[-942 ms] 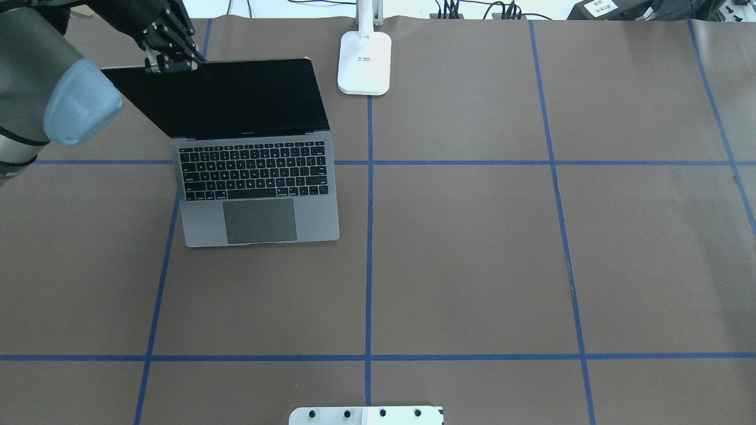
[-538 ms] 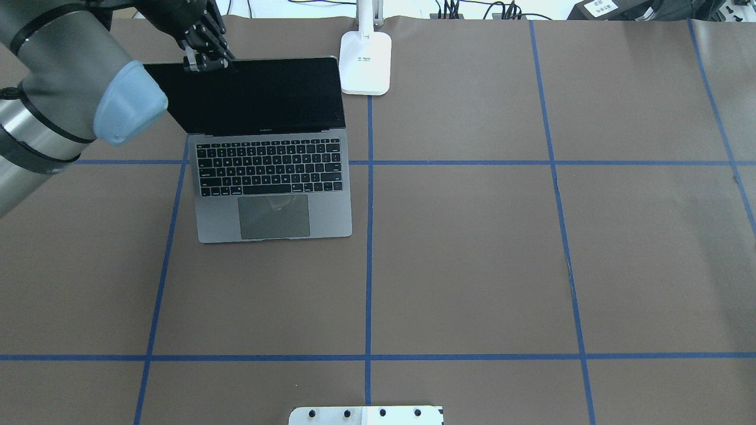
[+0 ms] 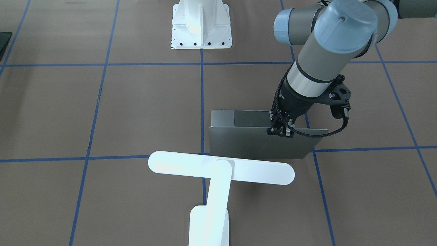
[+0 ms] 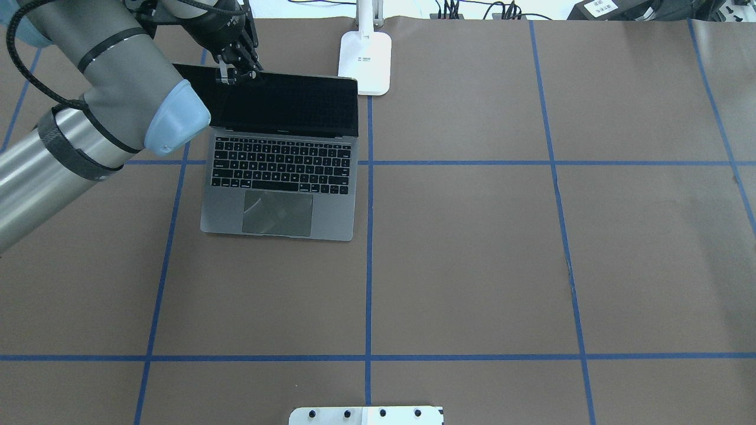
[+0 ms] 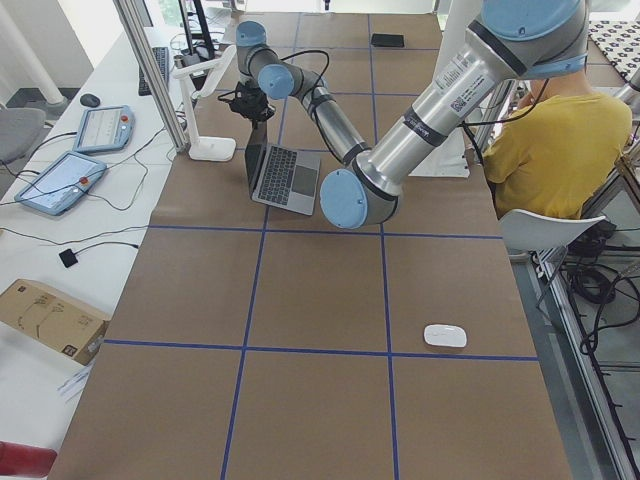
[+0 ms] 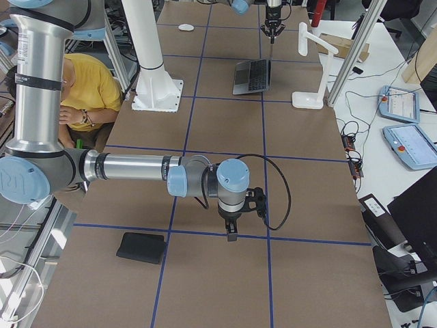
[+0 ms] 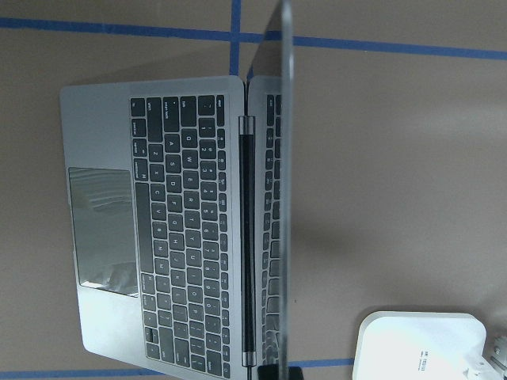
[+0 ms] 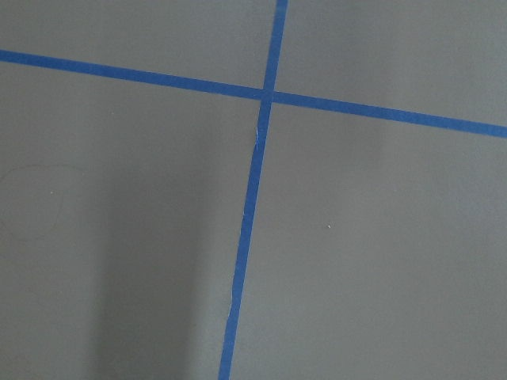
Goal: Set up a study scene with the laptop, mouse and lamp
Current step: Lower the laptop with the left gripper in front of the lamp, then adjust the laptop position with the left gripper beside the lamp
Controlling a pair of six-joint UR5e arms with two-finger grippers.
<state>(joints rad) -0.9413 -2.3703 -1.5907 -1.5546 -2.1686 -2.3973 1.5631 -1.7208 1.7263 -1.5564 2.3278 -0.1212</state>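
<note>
The grey laptop stands open on the brown table left of centre, its dark screen upright. My left gripper is shut on the screen's top edge near its middle; the front-facing view shows the same left gripper on the lid. The white lamp stands just beyond the laptop, its base by the screen's right corner. The white mouse lies far off at the table's left end. My right gripper hangs low over bare table at the right end; I cannot tell its state.
A white bolted pedestal stands at the robot's side of the table. A thin black mat lies near the right end. A person in a yellow shirt sits beside the table. Control tablets and cables line the far bench.
My left gripper has carried the screen edge to the right. The laptop has slid right toward the lamp and turned slightly, and the arm has swung further into view.
</note>
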